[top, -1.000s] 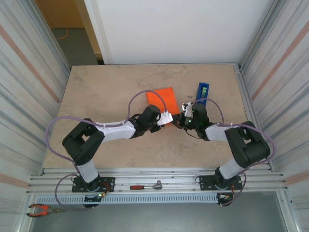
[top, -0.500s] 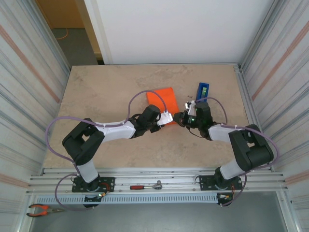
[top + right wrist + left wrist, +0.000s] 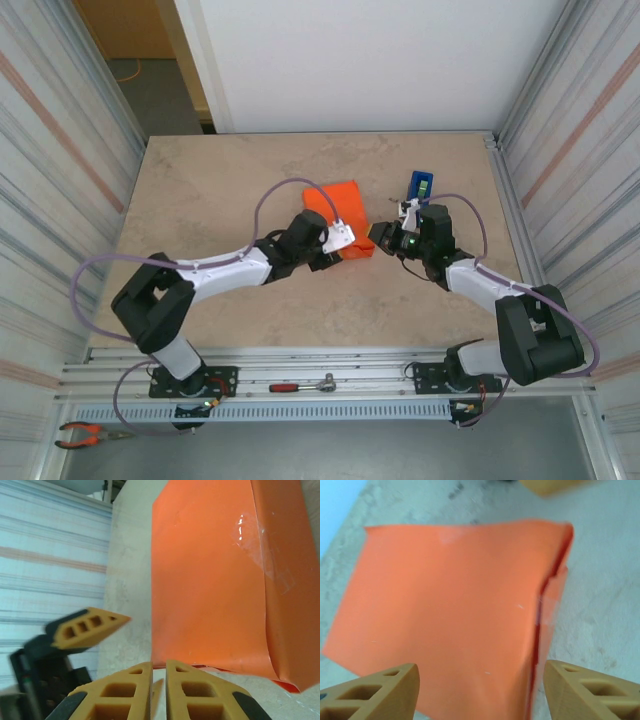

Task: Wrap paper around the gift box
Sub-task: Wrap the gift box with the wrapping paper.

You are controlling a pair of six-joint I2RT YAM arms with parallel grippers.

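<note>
Top external, centre: box [image 3: 338, 203] sits fully covered in paper [image 3: 205, 580], wrapping seemingly done bar securing an end fold, left gripper [image 3: 480, 672] spread wide, right gripper [image 3: 159, 667] pinched almost closed on nothing.

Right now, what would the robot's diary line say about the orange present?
gift box: orange-wrapped, on table | left fingers: open, facing box | right fingers: almost shut, at box edge

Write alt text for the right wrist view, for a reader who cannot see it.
The orange paper-wrapped gift box lies on the stone-look table, clear tape glinting along its seam. The fingers of the right gripper sit almost closed at its near edge, and one finger of the left gripper shows at left.
</note>
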